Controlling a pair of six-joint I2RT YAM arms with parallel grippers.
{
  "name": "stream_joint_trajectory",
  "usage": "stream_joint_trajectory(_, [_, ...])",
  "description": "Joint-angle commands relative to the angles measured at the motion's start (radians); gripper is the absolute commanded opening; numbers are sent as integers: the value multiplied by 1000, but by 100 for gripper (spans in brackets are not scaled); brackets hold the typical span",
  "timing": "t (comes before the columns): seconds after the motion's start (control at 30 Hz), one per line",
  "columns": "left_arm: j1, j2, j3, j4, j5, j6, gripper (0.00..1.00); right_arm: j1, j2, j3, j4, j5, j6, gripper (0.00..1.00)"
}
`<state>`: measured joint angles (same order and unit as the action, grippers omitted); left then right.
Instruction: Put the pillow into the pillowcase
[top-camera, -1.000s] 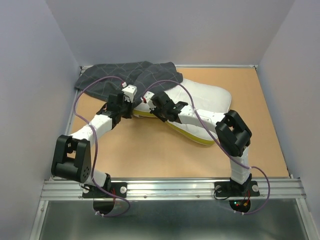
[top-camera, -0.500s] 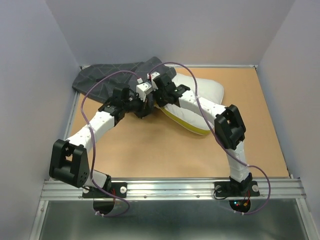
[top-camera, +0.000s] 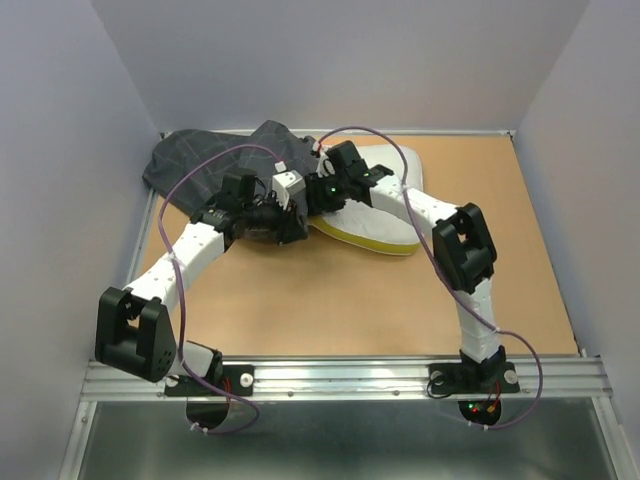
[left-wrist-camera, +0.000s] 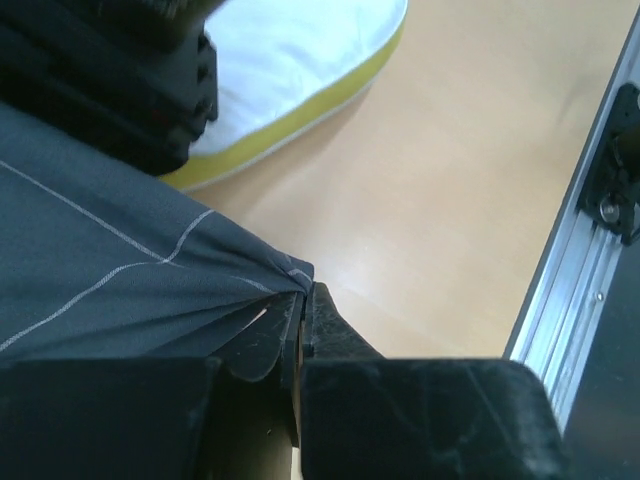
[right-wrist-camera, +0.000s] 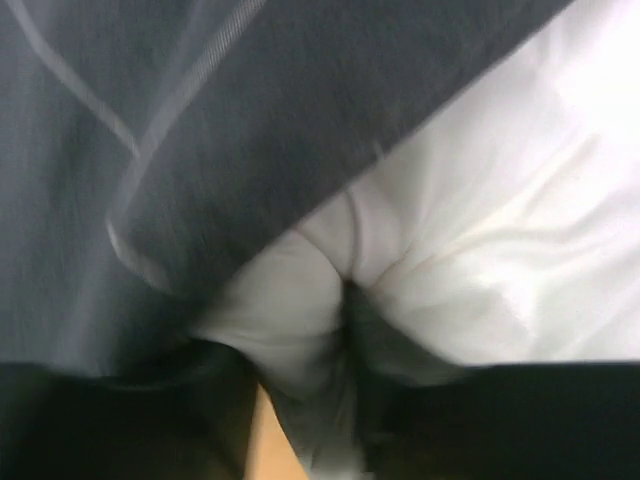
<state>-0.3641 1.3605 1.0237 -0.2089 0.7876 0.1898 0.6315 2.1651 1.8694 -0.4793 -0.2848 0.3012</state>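
The dark grey pillowcase (top-camera: 200, 165) is bunched at the back left of the table. The white pillow (top-camera: 375, 225), with its yellow band, lies just to its right, its left end under the cloth's edge. My left gripper (top-camera: 298, 222) is shut on a hem corner of the pillowcase (left-wrist-camera: 120, 270), pinched at the fingertips (left-wrist-camera: 303, 292). My right gripper (top-camera: 318, 195) is on the pillow's left end. In the right wrist view, white pillow fabric (right-wrist-camera: 480, 230) puckers into the gripper (right-wrist-camera: 345, 300), and the pillowcase (right-wrist-camera: 200, 120) drapes over it.
Grey walls close in the back and both sides. An aluminium rail (top-camera: 350, 375) runs along the near edge, also seen at the right as the rail (left-wrist-camera: 570, 260) in the left wrist view. Purple cables loop above both arms.
The right gripper has moved slightly back and left, and the left gripper to the right. The pillow has slid with the right gripper toward the pillowcase, and the left gripper has shut on the pillowcase's edge.
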Motion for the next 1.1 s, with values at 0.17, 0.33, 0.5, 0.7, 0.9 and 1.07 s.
stream_joint_trajectory(0.17, [63,-20,176,-280,82,212,57,-176,-368,-335,54,-209,-146,88])
stream_joint_trajectory(0.33, [60,98,360,-158,-80,108,62,-374,-389,-277,53,-195,-172,100])
stream_joint_trajectory(0.5, [56,287,504,-15,-252,1,62,-398,-185,-80,50,-233,-206,97])
stream_joint_trajectory(0.7, [54,462,627,26,-379,-52,62,-369,10,-12,45,-251,-198,89])
stream_joint_trajectory(0.9, [54,540,589,-44,-387,-13,58,-310,-49,-307,42,-264,-250,82])
stream_joint_trajectory(1.07, [54,483,455,-102,-337,33,55,-227,-244,-590,-2,-333,-350,78])
